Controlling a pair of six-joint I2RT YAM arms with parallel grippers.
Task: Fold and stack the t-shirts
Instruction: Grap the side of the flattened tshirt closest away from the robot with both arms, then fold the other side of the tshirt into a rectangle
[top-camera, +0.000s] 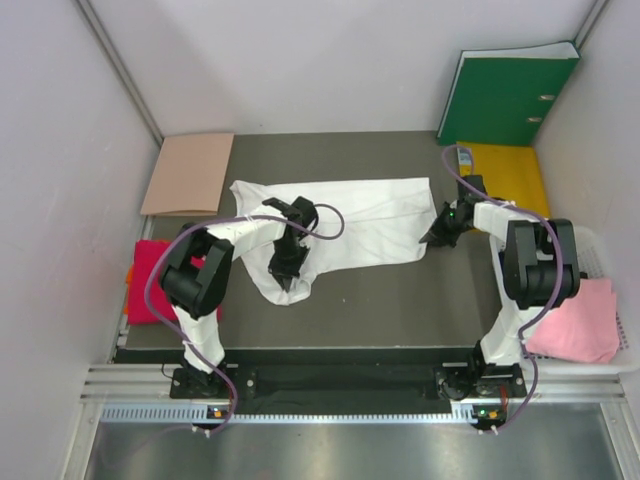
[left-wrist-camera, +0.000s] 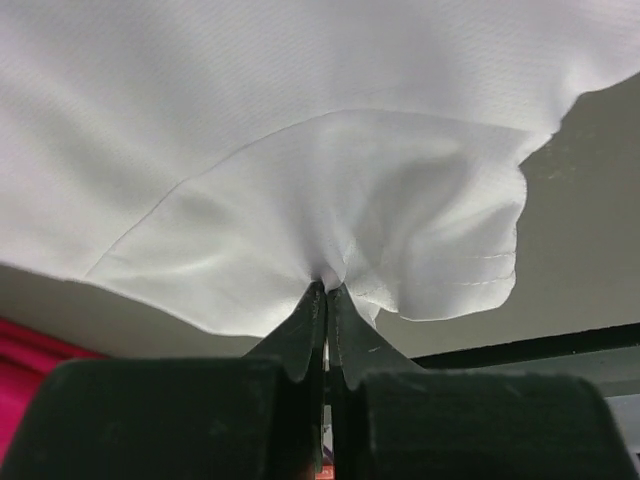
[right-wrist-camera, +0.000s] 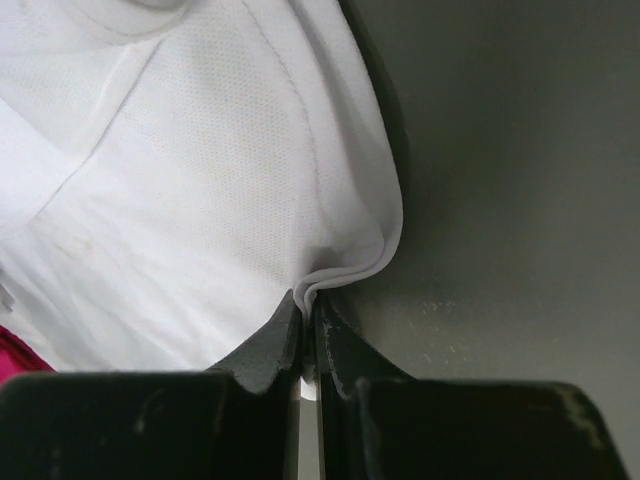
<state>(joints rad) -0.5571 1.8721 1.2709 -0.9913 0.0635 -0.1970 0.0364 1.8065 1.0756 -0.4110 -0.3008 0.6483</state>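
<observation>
Dark grey tabletop (top-camera: 400, 300), white t-shirt (top-camera: 360, 220) spread across the middle, with the left gripper (left-wrist-camera: 325, 292) pinched tight on what looks like a sleeve and the right gripper (right-wrist-camera: 307, 300) clamped on the shirt's right edge. Off-mat: red t-shirt (top-camera: 145, 285) far left, pink t-shirt (top-camera: 585, 320) far right.

white walls (top-camera: 330, 60), dark grey tabletop (top-camera: 400, 300), aluminium rail (top-camera: 120, 378) along near edge

Legible markings: none.
No text, brand, number or sign can be read on the white t-shirt (top-camera: 370, 225), the green binder (top-camera: 505, 100) or the tan cardboard sheet (top-camera: 188, 172).
</observation>
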